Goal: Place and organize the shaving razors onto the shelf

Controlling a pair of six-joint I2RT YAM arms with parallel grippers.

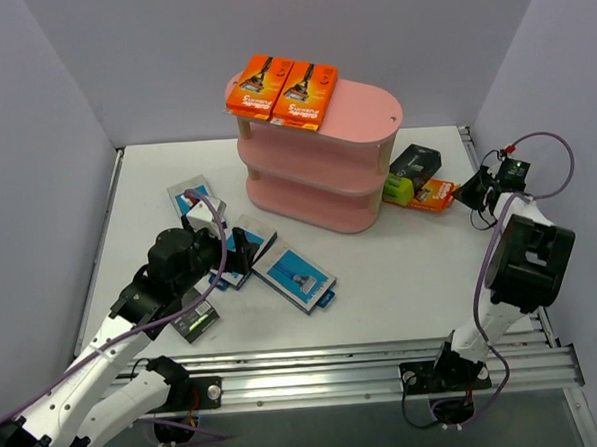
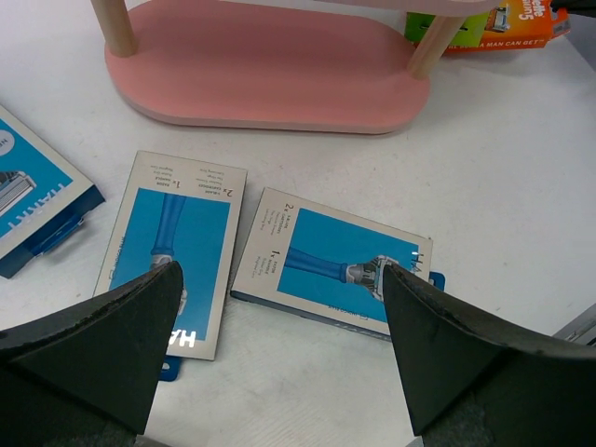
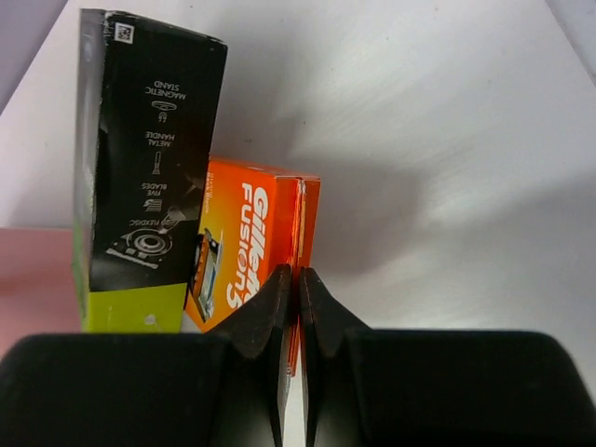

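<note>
Lying on the pink three-tier shelf (image 1: 362, 105) are two bright orange razor packs (image 1: 281, 86); other packs (image 1: 296, 275) are waiting on the worktop (image 1: 401, 268); left jaws are gaping open, right jaws closed.

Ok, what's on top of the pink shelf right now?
Two orange razor packs lie side by side on the shelf, at its left end. Its lower boards are empty.

table (image 1: 402, 278) — white | on it: pink shelf (image 1: 367, 105), blue packs (image 1: 296, 274), orange pack (image 1: 435, 193), black-lime pack (image 1: 414, 167)
</note>
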